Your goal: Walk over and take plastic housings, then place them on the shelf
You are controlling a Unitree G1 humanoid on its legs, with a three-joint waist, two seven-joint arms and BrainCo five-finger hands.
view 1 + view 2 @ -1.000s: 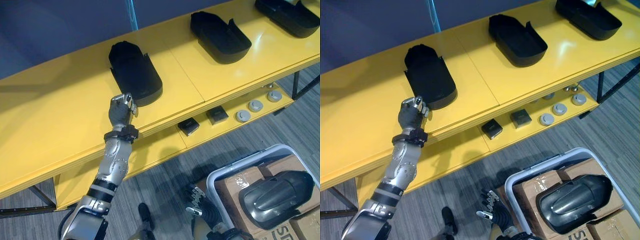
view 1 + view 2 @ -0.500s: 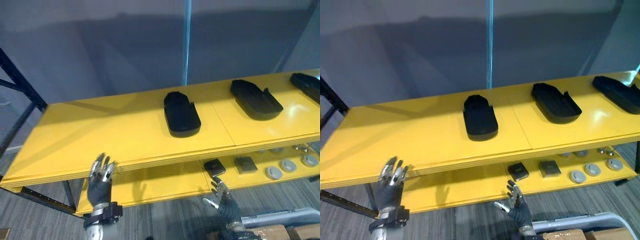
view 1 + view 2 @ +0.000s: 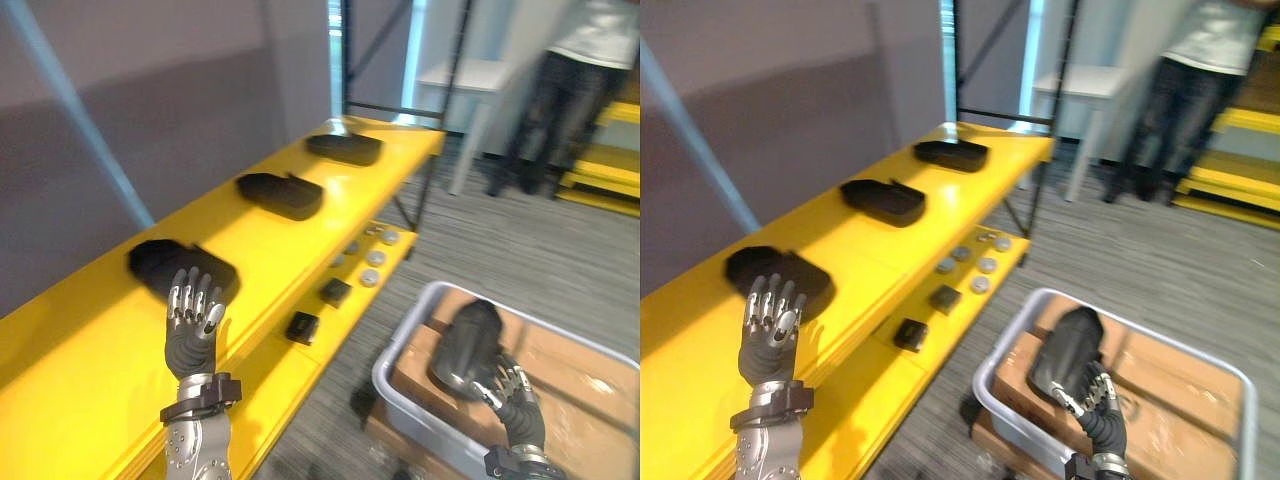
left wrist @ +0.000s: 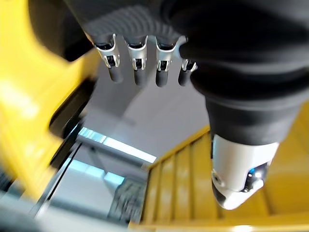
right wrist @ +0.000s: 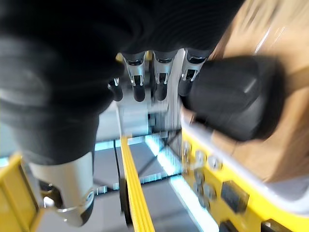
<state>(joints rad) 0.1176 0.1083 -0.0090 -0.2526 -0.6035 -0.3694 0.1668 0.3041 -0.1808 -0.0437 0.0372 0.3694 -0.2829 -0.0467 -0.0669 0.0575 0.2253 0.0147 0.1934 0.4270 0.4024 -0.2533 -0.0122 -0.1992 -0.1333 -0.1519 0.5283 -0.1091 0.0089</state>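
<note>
Three black plastic housings lie in a row on the yellow shelf: the nearest housing, a middle one and a far one. My left hand is raised in front of the nearest housing, fingers straight, holding nothing. Another dark housing rests on cardboard inside a grey tote on the floor. My right hand hovers open just beside that housing, fingers spread near it without closing on it.
The lower yellow shelf level carries small black blocks and grey discs. A person stands at the far right by a white table. Grey carpet lies between the shelf and the tote.
The camera has swung right, so the shelf now runs away to the left and the tote is in view. My left hand let go of the nearest housing and straightened; my right hand now sits by the tote's housing.
</note>
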